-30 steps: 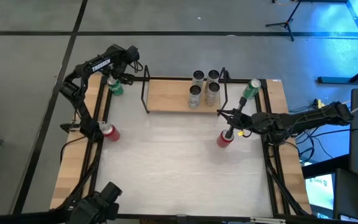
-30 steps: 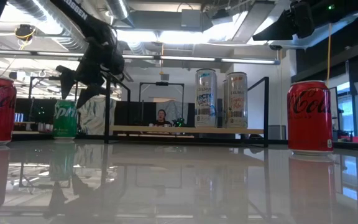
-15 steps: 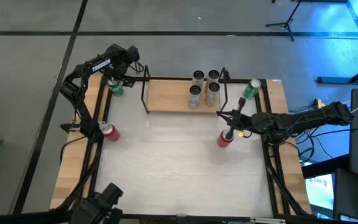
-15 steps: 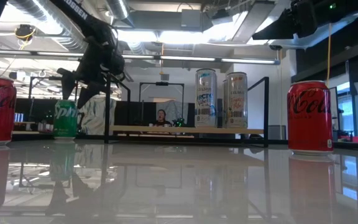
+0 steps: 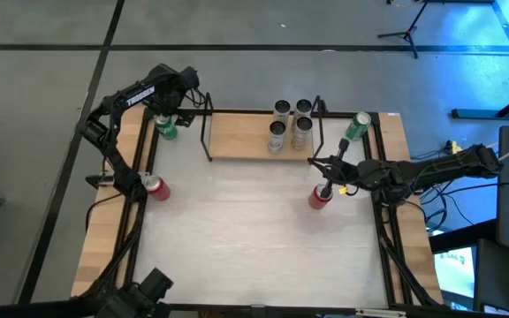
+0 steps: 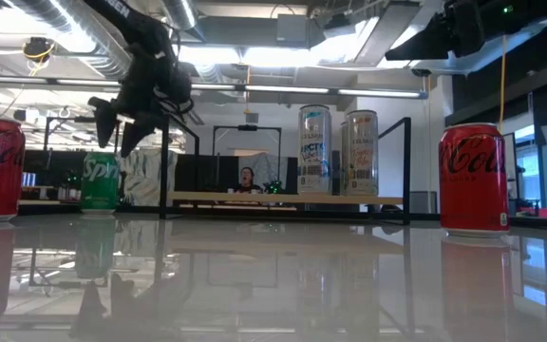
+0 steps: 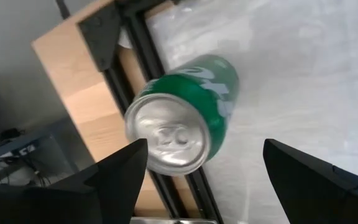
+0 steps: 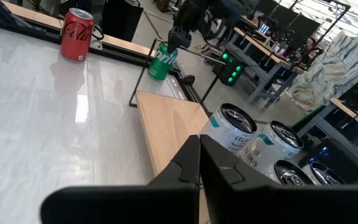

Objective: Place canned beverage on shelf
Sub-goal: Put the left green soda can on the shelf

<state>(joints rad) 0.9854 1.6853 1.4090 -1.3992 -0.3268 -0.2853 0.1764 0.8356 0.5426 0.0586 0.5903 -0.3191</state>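
Above the counter's far left corner, the high view shows the left gripper (image 5: 168,113) spread over the upright green can (image 5: 167,129), beside the shelf (image 5: 241,140); the right gripper (image 5: 318,163) waits, pressed together. Low view: fingers clear the can's rim. Left wrist view: centre both fingers (image 7: 120,171) around the can body before closing; the black frame rail (image 7: 135,62) lies close, open counter opposite.

Four cans (image 5: 290,124) crowding the shelf's (image 5: 237,141) right end.
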